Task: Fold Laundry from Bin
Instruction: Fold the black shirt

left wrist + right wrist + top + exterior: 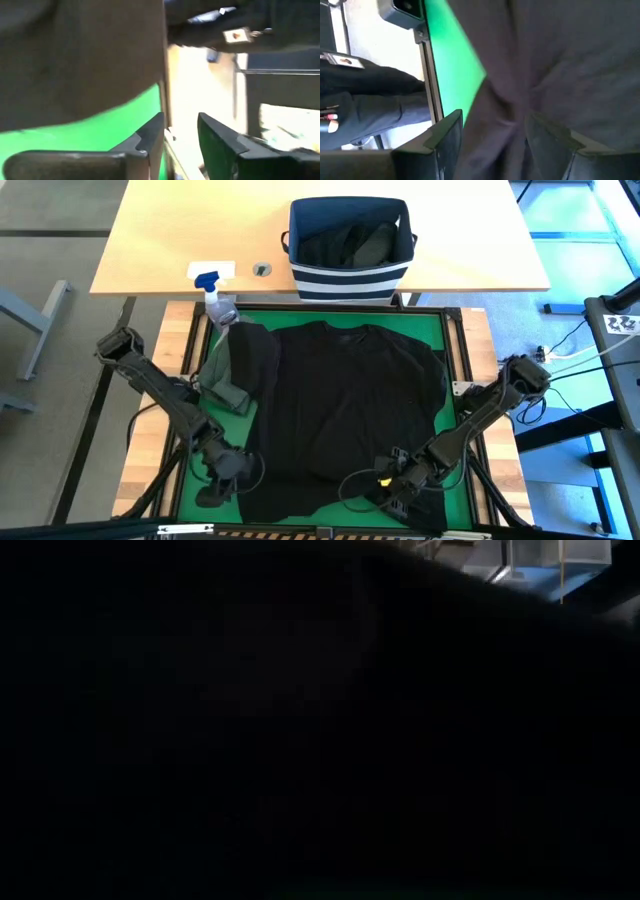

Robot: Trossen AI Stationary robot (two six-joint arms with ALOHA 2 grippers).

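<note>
The right gripper (392, 478) moves above the near edge of the green mat (450, 330), its fingers (445, 137) part open over the black garment (340, 405), with nothing between them. In the right wrist view the dark cloth shows through the gap between the two fingers, and the mat shows just beside it.

The left gripper (222, 470) is raised above the mat's near left corner, just beside the black garment's hem. Its fingers (150, 137) stand apart with nothing between them; the left wrist view shows bare mat and the table frame through the gap.

The black garment lies spread flat across most of the mat, neckline toward the far edge. At the mat's far left, a dark olive green garment (222, 380) lies crumpled, partly under the black garment's sleeve. A clear spray bottle (215, 295) with a blue nozzle lies near the mat's far left corner.

Beyond the mat's far edge, the bin (350, 270) stands upright on a light wooden table (160, 240), with dark cloth inside it. The low view is almost wholly blocked by dark cloth.
</note>
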